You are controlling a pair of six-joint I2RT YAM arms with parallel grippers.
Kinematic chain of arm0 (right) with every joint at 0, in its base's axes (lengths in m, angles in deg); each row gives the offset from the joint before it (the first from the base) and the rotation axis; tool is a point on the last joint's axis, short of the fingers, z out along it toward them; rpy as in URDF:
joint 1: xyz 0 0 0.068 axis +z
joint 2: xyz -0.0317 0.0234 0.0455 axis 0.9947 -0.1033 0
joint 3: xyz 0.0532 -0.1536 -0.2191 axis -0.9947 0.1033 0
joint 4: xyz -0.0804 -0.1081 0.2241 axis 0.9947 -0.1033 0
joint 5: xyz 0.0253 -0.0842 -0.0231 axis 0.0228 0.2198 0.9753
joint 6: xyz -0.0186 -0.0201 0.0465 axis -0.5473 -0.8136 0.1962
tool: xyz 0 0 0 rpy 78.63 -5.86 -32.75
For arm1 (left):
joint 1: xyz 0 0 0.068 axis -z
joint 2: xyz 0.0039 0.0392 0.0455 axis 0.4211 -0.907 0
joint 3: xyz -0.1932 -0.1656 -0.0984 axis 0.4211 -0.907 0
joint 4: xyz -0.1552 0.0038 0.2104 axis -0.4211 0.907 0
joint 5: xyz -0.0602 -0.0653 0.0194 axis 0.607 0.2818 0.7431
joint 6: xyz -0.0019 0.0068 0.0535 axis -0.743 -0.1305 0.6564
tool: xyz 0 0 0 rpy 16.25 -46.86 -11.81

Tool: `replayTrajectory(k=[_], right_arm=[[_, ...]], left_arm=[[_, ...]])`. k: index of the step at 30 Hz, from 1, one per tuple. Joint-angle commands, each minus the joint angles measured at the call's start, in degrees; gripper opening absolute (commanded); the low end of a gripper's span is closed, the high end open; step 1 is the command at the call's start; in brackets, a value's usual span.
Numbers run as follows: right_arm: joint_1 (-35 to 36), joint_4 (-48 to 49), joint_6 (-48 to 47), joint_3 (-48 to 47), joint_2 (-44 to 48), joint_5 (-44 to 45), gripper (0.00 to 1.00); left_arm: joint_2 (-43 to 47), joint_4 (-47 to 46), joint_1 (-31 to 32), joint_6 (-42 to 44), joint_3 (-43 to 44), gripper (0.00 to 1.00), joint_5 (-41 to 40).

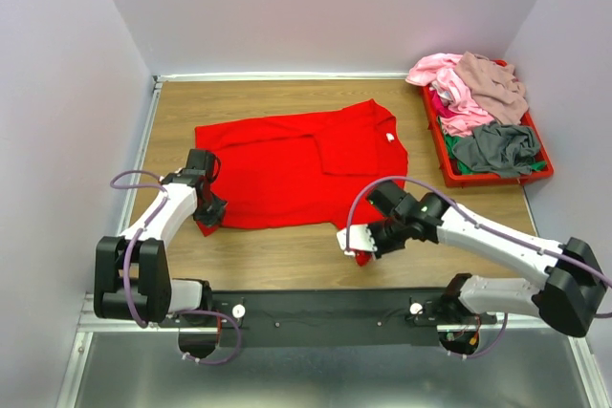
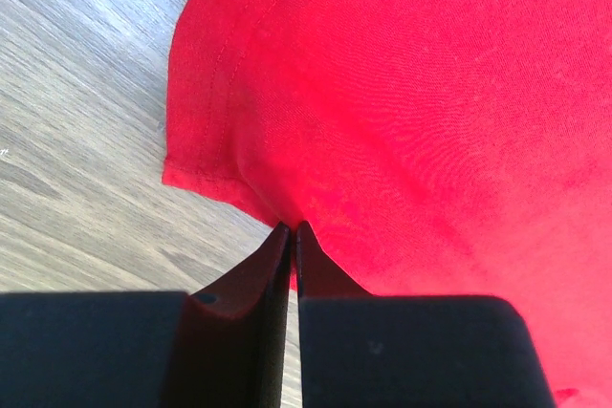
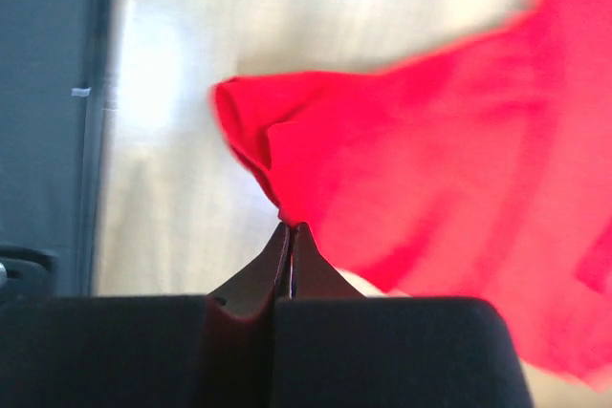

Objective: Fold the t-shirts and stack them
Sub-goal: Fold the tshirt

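Observation:
A bright red t-shirt (image 1: 287,164) lies spread on the wooden table, its small white neck label (image 1: 390,138) at the right. My left gripper (image 1: 210,220) is shut on the shirt's near-left corner; in the left wrist view the jaws (image 2: 292,229) pinch the red t-shirt (image 2: 411,112) just by its stitched hem. My right gripper (image 1: 362,247) is shut on the near-right corner, which is pulled toward the table's front edge. In the right wrist view the red cloth (image 3: 421,169) bunches up from the closed tips (image 3: 290,226) and is blurred.
A red plastic tray (image 1: 478,177) stands at the far right, heaped with pink (image 1: 442,74), mauve-beige (image 1: 492,83) and grey (image 1: 497,148) t-shirts. Bare wood (image 1: 277,250) shows between the red shirt and the black base rail. Walls close in the table on three sides.

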Motion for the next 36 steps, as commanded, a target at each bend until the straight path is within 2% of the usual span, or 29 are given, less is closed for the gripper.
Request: replayTrajectory(k=[1, 15, 36], right_arm=[[-0.2, -3.9, 2.0, -6.1, 2.1, 7.6, 0.0], [-4.1, -0.3, 5.3, -25.5, -2.7, 17.4, 0.0], [-11.8, 10.8, 7.0, -31.1, -6.2, 18.2, 0.0]], left_arm=[[1.4, -0.1, 0.3, 0.7, 1.2, 0.12, 0.4], [1.0, -0.2, 0.2, 2.0, 4.5, 0.12, 1.9], [-3.0, -0.4, -1.0, 3.6, 10.9, 0.11, 1.4]])
